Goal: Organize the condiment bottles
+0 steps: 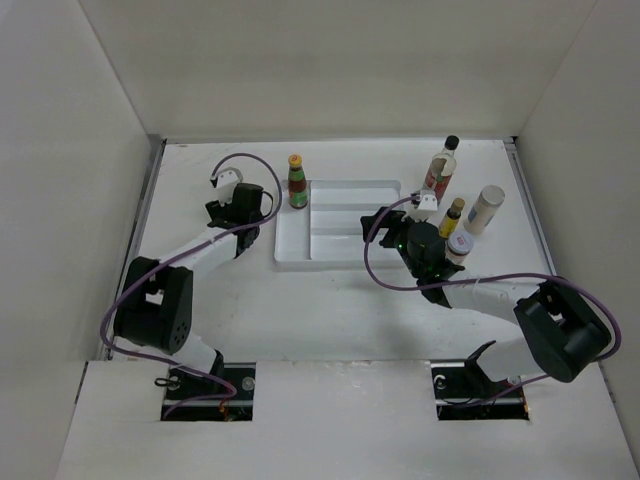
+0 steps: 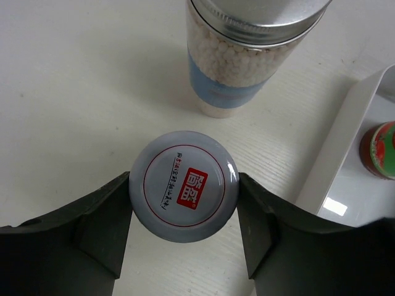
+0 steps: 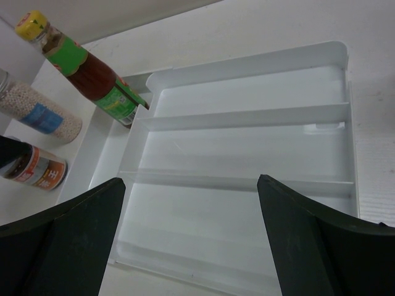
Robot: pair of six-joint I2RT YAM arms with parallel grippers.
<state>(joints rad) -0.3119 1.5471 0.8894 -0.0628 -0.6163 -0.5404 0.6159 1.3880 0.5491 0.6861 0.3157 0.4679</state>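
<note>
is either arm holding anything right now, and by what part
The left end effector grips the white-lidded jar by the sides of its lid. The right end effector is open above the white tray, holding nothing.

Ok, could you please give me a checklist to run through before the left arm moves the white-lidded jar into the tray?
1. Grasp: the left gripper is closed on the jar, fingers touching both sides of its lid: ok.
2. Centring: the jar sits midway between the fingers: ok.
3. Hold firm enough to lift: cannot tell.
4. Neighbour: the shaker stands apart from the jar: ok.
5. Room in the tray: only the bottle stands in one corner: ok.
6. Path: the right gripper hangs open and empty over the tray's right side, clear of the way to the left compartment: ok.
</note>
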